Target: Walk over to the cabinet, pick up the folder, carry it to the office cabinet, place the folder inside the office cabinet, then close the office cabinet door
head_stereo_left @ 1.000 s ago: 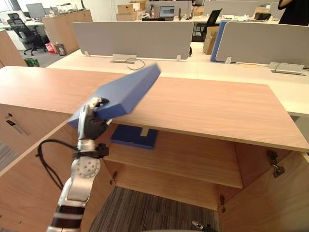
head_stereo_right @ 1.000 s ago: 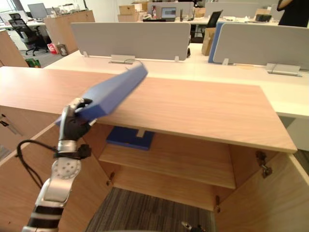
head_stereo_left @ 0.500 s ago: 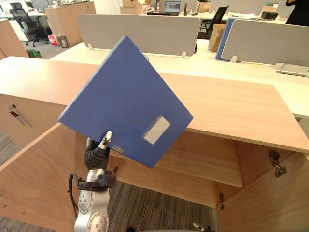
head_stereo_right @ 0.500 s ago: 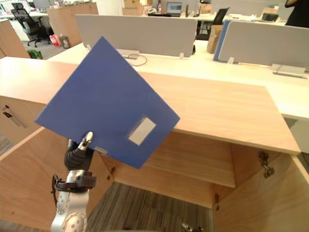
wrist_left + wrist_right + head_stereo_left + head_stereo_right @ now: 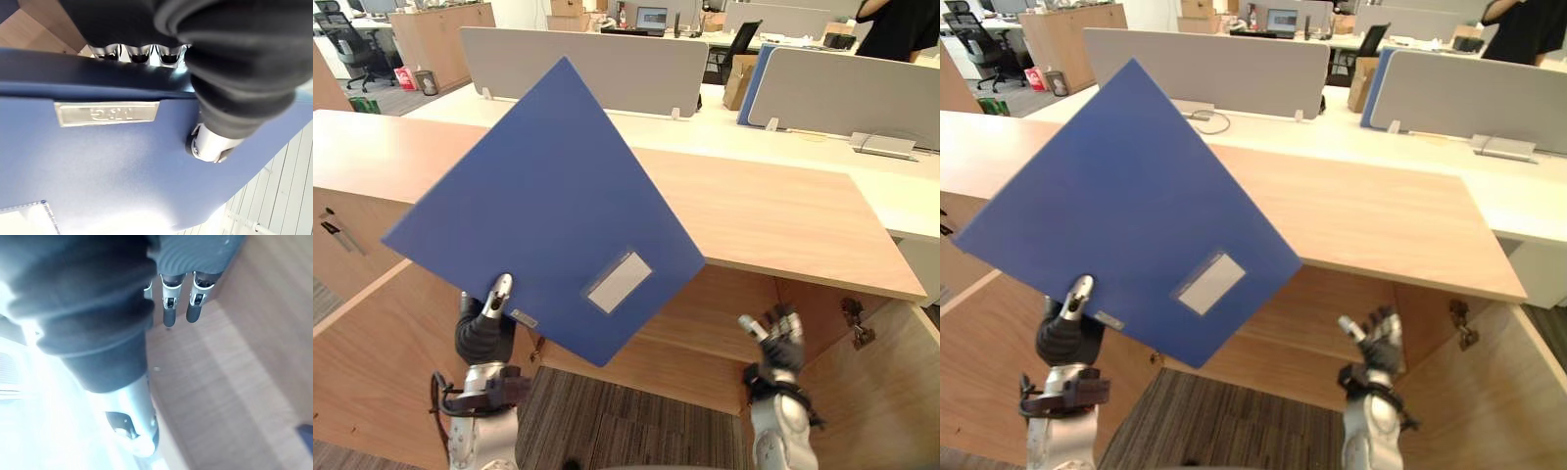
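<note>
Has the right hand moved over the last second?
Yes. The right hand has come up from the view's bottom edge and is now about level with the door hinge, fingers relaxed.

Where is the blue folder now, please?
The flat blue folder is held up at the eye views' left by the left hand, before the open wooden cabinet.

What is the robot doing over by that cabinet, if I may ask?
The robot's left hand grips a blue folder by its lower edge, holding it tilted on a corner in front of the open wooden cabinet. The right hand is raised beside it, open and empty, before the shelf. The folder is not yet inside, and the right door stands open.
</note>
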Robot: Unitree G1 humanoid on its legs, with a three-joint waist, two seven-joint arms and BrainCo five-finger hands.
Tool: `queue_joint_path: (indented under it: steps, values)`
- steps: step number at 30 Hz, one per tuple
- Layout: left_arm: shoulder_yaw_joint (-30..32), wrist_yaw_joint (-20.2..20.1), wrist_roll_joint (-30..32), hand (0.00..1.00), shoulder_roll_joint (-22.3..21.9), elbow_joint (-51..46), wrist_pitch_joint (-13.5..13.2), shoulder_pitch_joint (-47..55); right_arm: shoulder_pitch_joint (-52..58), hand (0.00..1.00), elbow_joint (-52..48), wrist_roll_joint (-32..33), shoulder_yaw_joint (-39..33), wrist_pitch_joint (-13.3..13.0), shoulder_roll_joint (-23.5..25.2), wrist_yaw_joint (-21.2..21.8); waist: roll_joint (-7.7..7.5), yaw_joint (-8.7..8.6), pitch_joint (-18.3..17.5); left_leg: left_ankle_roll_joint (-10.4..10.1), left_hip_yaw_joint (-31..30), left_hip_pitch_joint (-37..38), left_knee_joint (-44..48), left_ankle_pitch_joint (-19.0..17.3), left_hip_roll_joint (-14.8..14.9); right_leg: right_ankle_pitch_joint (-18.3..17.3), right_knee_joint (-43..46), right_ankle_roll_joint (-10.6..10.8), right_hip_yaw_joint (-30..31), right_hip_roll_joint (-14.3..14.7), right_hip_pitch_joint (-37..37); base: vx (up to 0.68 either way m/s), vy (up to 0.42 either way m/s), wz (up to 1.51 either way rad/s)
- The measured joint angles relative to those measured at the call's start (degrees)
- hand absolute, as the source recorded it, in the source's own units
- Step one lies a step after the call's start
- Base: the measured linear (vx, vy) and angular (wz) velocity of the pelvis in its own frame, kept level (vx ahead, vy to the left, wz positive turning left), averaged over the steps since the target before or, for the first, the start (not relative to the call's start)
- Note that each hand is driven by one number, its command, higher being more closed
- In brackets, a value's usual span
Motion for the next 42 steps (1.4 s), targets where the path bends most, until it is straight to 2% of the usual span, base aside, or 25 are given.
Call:
queue_joint_path:
  steps: [2, 6, 10, 14, 17, 19, 22, 24, 27, 30, 38, 39, 42]
  values:
    - [1.8, -0.2, 2.4, 1.0, 1.4, -1.0, 0.4, -0.7, -1.2, 0.0, -2.8, 3.4, -2.0, -1.9, -0.1, 0.0, -0.09, -0.16, -0.1, 0.3, 0.2, 0.0, 0.0, 0.1, -0.1, 0.3, -0.4, 0.0, 0.3, -0.1, -0.1, 0.0, 0.023, -0.09]
    - [4.1, -2.0, 6.0, 1.0, 3.9, -1.3, 0.5, -4.1, -3.5, 0.0, -7.1, 8.1, -3.2, -3.1, -2.5, 2.0, 0.23, -0.33, -0.1, 0.4, 0.2, 0.0, 0.3, 0.2, -0.4, 0.3, -0.3, -0.1, 0.4, -0.1, -0.1, 0.01, 0.01, -0.03]
    - [5.8, -3.3, 9.0, 1.0, 5.2, -1.6, 0.5, -7.2, -6.4, 0.0, -10.8, 13.3, -3.0, -4.0, -5.8, 6.0, 0.75, -0.51, 0.0, 0.4, 0.2, 0.0, 0.3, 0.2, -0.3, 0.4, -0.3, -0.1, 0.5, 0.1, -0.1, 0.0, 0.0, 0.0]
    - [6.6, -3.8, 11.4, 1.0, 6.9, -1.5, 0.4, -8.8, -8.0, 0.0, -13.3, 19.2, 0.6, -4.0, -9.7, 10.7, 1.48, -0.56, 0.4, 0.4, 0.2, 0.1, 0.3, 0.2, -0.3, 0.4, -0.2, -0.1, 0.5, 0.0, 0.0, -0.01, 0.002, 0.0]
    - [6.6, -4.0, 12.2, 1.0, 9.6, -1.5, 0.4, -9.6, -9.7, 0.0, -13.2, 25.1, 7.1, -4.0, -13.8, 13.3, 2.01, -0.62, 0.5, 0.4, 0.2, 0.1, 0.2, 0.2, -0.3, 0.4, -0.1, -0.1, 0.5, 0.0, -0.1, -0.04, 0.009, 0.0]
    - [6.5, -5.1, 14.0, 1.0, 12.8, -1.5, 0.4, -10.5, -12.4, 0.0, -12.9, 29.8, 14.8, -2.7, -19.0, 16.8, 2.1, -0.52, 0.5, 0.4, 0.1, 0.2, 0.1, 0.2, -0.3, 0.3, 0.0, -0.1, 0.5, 0.1, -0.1, -0.04, 0.008, 0.01]
    - [6.0, -6.4, 14.0, 1.0, 16.5, -1.5, 0.4, -12.0, -16.0, 0.0, -12.4, 33.4, 21.5, -0.2, -23.2, 20.6, 2.1, -0.11, 0.5, 0.5, 0.1, 0.2, 0.1, 0.3, -0.3, 0.4, 0.1, -0.1, 0.5, 0.0, -0.1, -0.01, 0.003, 0.0]
    - [6.0, -6.8, 14.1, 1.0, 18.4, -1.5, 0.3, -12.4, -17.4, 0.0, -12.0, 35.5, 25.0, 1.4, -25.9, 22.7, 2.07, 0.15, 0.5, 0.6, 0.1, 0.2, 0.0, 0.4, -0.4, 0.4, 0.2, -0.1, 0.5, -0.1, -0.1, 0.0, 0.0, 0.0]
    - [5.8, -8.1, 15.2, 1.0, 21.8, -1.5, 0.3, -13.1, -21.1, 0.0, -12.0, 36.1, 32.5, 4.1, -33.1, 26.5, 2.06, 0.21, 0.5, 0.7, -0.1, 0.2, 0.0, 0.5, -0.5, 0.4, 0.4, -0.1, 0.4, -0.2, -0.1, 0.0, 0.0, 0.0]
    - [5.4, -8.7, 15.1, 1.0, 23.6, -1.4, -0.3, -13.4, -22.8, 0.0, -12.1, 37.0, 35.7, 5.4, -39.4, 28.5, 2.07, 0.56, 0.5, 0.8, -0.3, 0.2, 0.0, 0.7, -0.6, 0.3, 0.7, -0.1, 0.4, -0.2, -0.1, 0.0, 0.001, 0.04]
    - [4.8, -9.0, 12.2, 1.0, 28.9, -0.3, -2.8, -14.7, -32.7, 0.0, -11.4, 42.2, 48.2, 7.9, -52.9, 29.4, 2.22, 1.36, 0.4, 0.6, -0.3, 0.0, 0.0, 1.2, -0.3, 0.4, 0.9, -0.3, 0.4, 0.1, -0.7, -0.03, 0.003, -0.01]
    - [4.6, -9.0, 11.5, 1.0, 29.6, -0.3, -3.0, -15.2, -33.8, 1.0, -11.5, 42.3, 48.5, 7.9, -54.2, 29.9, 2.19, 1.59, 0.3, 0.5, -0.3, -0.1, 0.0, 1.3, -0.2, 0.5, 0.9, -0.3, 0.4, 0.2, -0.8, -0.03, 0.0, 0.0]
    - [4.5, -8.7, 10.9, 1.0, 30.1, -0.3, -4.0, -16.0, -36.0, 1.0, -11.5, 42.3, 48.7, 7.9, -56.0, 30.7, 2.3, 1.89, -0.1, 0.4, -0.4, -0.9, 0.0, 1.5, 0.1, 0.8, 0.9, -0.5, 0.4, 0.4, -1.5, -0.01, 0.0, 0.0]
